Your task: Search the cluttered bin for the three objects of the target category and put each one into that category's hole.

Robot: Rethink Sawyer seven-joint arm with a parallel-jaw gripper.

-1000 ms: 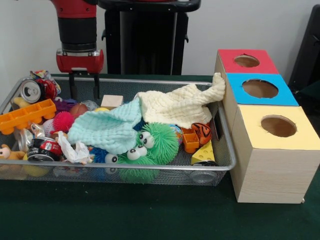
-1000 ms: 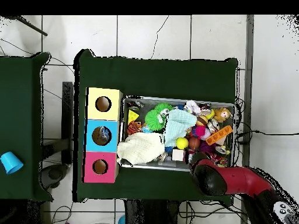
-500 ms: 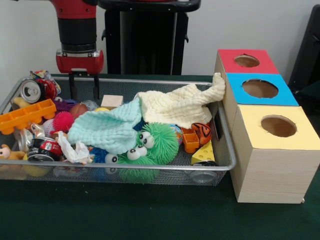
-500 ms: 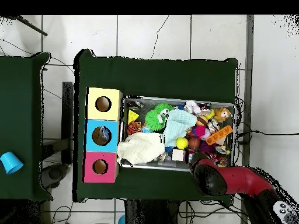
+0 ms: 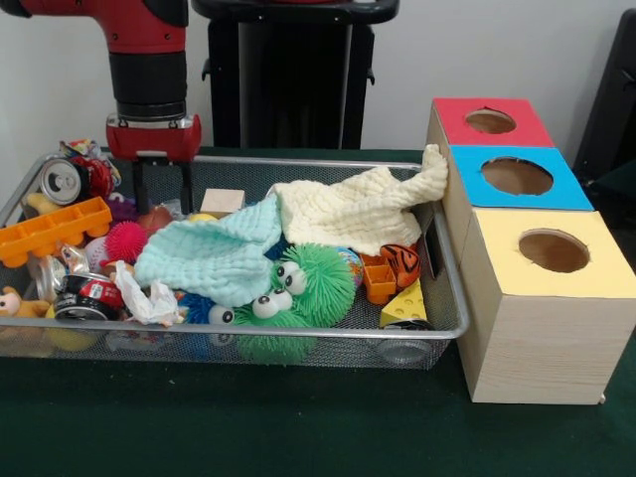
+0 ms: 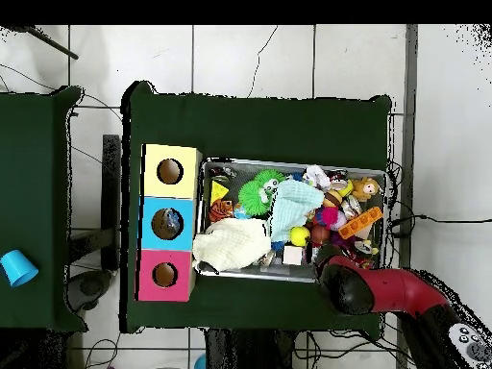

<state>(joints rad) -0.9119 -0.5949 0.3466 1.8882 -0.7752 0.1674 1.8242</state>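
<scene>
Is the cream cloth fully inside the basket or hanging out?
Partly out: one corner of the cream cloth climbs over the basket rim against the boxes.

Mint cloth (image 5: 217,258), cream cloth (image 5: 353,211), green fuzzy toy (image 5: 313,283)
</scene>
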